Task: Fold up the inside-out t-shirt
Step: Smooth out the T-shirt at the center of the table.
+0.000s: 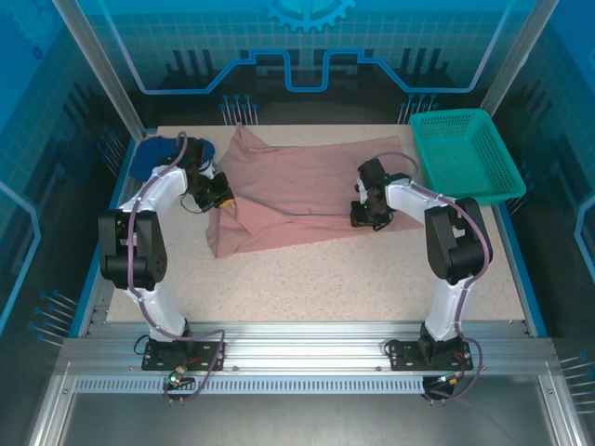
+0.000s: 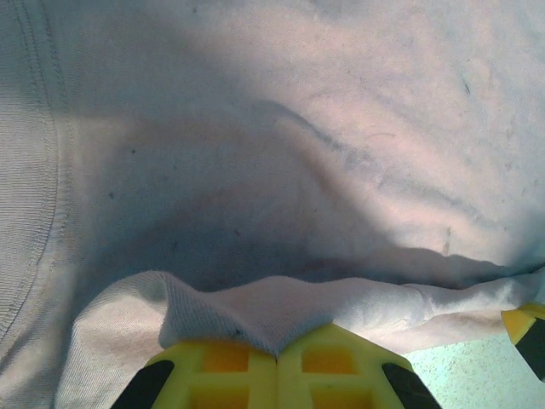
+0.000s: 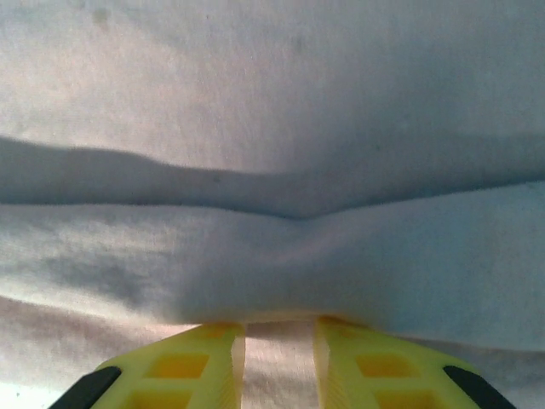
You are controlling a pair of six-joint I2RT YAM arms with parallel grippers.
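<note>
Pink t-shirt (image 1: 297, 190) lies spread (rumpled) mid-table.

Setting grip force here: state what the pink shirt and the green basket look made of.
Pink t-shirt: soft matte knit cloth, probably cotton jersey; fine ribbing, a stitched hem and soft creases show. Green basket: likely rigid moulded plastic, slightly glossy, with open mesh walls.

**Both arms reaching in, left fingers pinching, right still closing**

My left arm (image 1: 153, 200) rises from its base, bends at the elbow and reaches forward and inward, with the wrist low over the table. My left fingers (image 2: 223, 375) are pressed together, their tips nipping an edge of the t-shirt (image 2: 281, 315). My right arm (image 1: 446, 237) mirrors it, forearm angled inward. My right fingers (image 3: 192, 366) stand slightly apart, closing on a thick fold.
</note>
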